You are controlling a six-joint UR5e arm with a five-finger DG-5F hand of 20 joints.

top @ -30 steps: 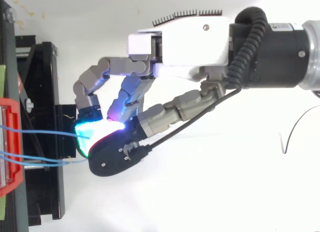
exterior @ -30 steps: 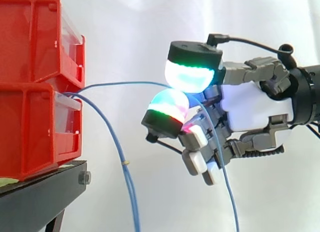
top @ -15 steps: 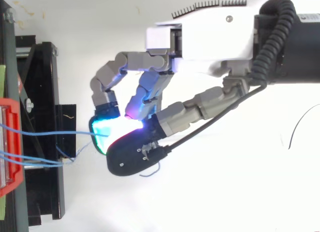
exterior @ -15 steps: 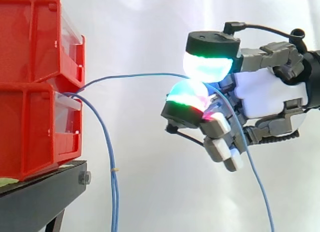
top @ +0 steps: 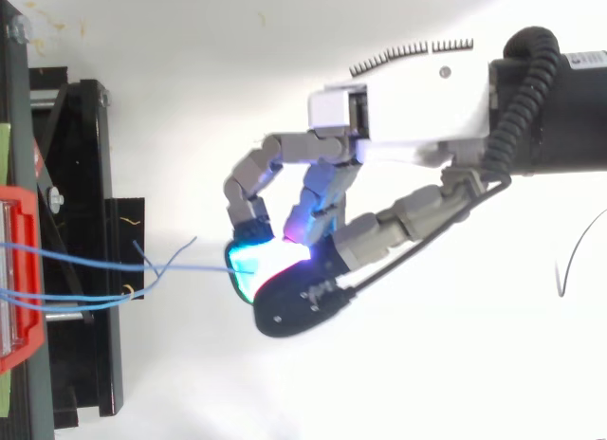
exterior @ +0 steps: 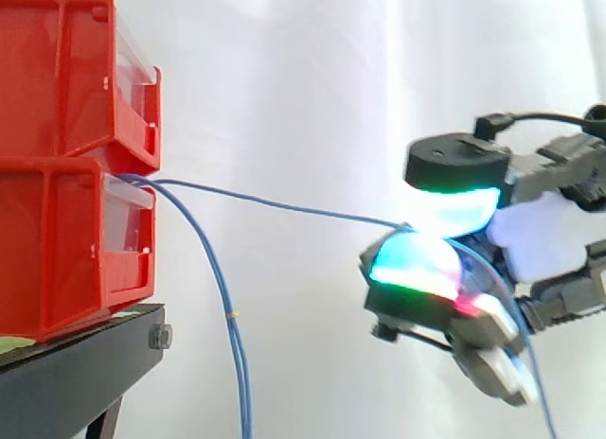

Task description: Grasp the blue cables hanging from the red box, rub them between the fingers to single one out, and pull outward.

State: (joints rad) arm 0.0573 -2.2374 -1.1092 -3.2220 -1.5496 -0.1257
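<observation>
Two stacked red boxes (exterior: 71, 160) stand on a black stand at the left. Blue cables come out from between them. One blue cable (exterior: 284, 207) runs taut to the right, where my hand (exterior: 549, 250) pinches it between the glowing thumb pad (exterior: 454, 201) and a finger pad (exterior: 417, 266). The other blue cables (exterior: 232, 335) hang down in front of the stand. From above, the pinched cable (top: 180, 267) stretches from the red box (top: 21, 269) to my hand (top: 398, 141), which is well right of the stand. Loose cable ends (top: 161, 255) curl beside it.
The black stand (exterior: 80, 373) carries the boxes; its frame (top: 76, 241) lies at the left of the top view. A white curtain backs the scene. A thin dark wire (top: 574, 255) lies at the right edge.
My hand has moved right and a little down, away from the boxes, drawing one blue cable taut. The other cables still hang by the stand.
</observation>
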